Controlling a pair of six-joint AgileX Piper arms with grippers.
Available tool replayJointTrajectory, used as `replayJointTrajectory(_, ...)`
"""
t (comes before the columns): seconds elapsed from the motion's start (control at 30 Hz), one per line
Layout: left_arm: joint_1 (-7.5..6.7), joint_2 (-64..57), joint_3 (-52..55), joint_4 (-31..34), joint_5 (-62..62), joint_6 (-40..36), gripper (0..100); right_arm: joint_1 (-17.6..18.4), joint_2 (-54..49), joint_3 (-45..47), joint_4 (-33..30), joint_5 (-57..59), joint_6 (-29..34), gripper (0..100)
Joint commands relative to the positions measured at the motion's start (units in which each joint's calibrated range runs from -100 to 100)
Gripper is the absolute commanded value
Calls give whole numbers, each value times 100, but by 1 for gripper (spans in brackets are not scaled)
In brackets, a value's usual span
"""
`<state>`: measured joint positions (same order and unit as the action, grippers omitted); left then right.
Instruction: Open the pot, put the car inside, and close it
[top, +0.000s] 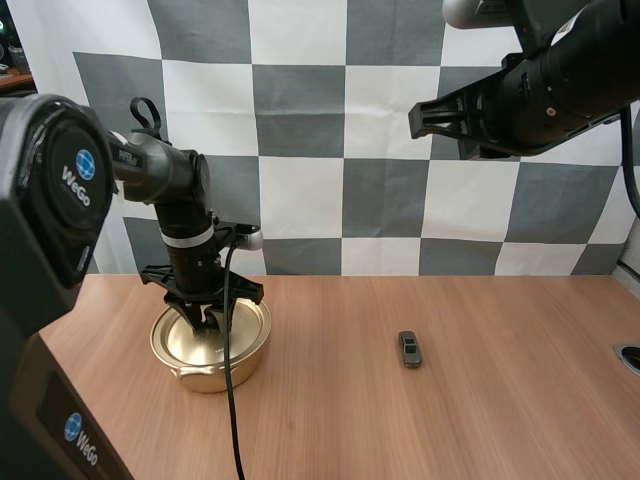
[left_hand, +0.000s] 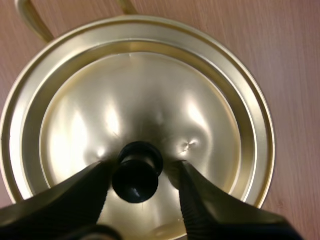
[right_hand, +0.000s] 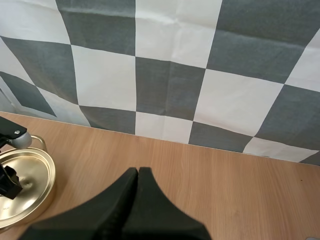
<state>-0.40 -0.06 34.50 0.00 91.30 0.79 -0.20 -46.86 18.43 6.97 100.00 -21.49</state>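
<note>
A gold pot (top: 212, 372) with its gold lid (left_hand: 140, 105) on stands at the table's left. My left gripper (top: 208, 318) hangs over the lid, open, its fingers (left_hand: 205, 200) on either side of the black knob (left_hand: 136, 171) with a gap to each. A small dark toy car (top: 409, 348) lies on the bare wood to the right of the pot. My right gripper (right_hand: 137, 175) is shut on nothing, held high above the table's right half. The lidded pot (right_hand: 22, 186) and the left arm beside it show in the right wrist view.
The wooden table (top: 480, 420) has free room around the car and in front of it. A round dark fitting (top: 630, 357) sits at the table's right edge.
</note>
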Motion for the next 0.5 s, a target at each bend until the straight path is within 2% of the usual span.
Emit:
replayJointTrajectory(0.0, 1, 8, 9, 0, -20, 1, 0, -2, -5, -2, 1, 0, -6, 0)
replayJointTrajectory(0.47, 1, 8, 9, 0, -135, 1, 0, -2, -5, -2, 1, 0, -6, 0)
